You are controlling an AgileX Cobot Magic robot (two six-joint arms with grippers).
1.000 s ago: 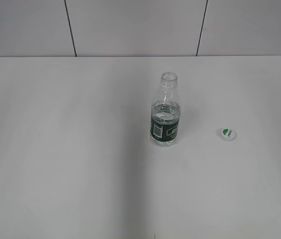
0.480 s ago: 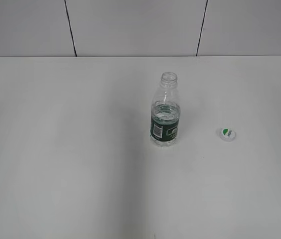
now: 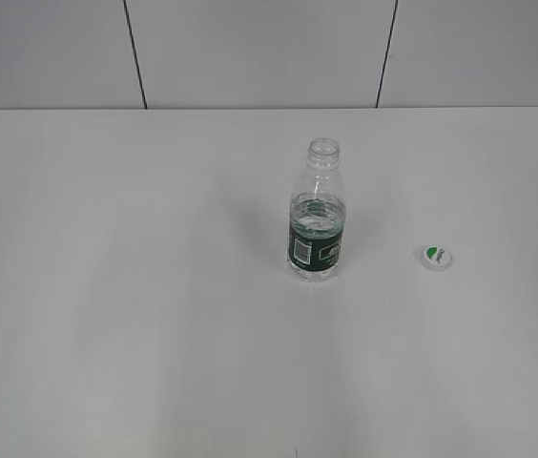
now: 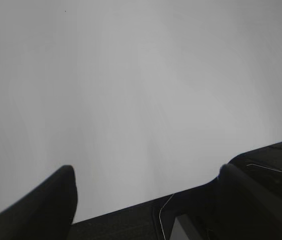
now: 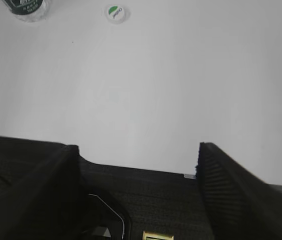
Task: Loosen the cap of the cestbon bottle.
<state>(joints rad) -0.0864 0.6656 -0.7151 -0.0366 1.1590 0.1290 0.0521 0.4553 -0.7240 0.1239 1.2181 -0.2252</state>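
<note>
The cestbon bottle stands upright near the middle of the white table, clear with a dark green label, its neck open with no cap on it. Only its base shows at the top left of the right wrist view. The cap, white with a green patch, lies flat on the table to the bottle's right; it shows too in the right wrist view. My left gripper is open over the table's front edge, with nothing between its fingers. My right gripper is open too, empty, far back from the cap and the bottle.
The white table runs back to a pale panelled wall. Its dark front edge lies right under both grippers. Neither arm shows in the exterior view.
</note>
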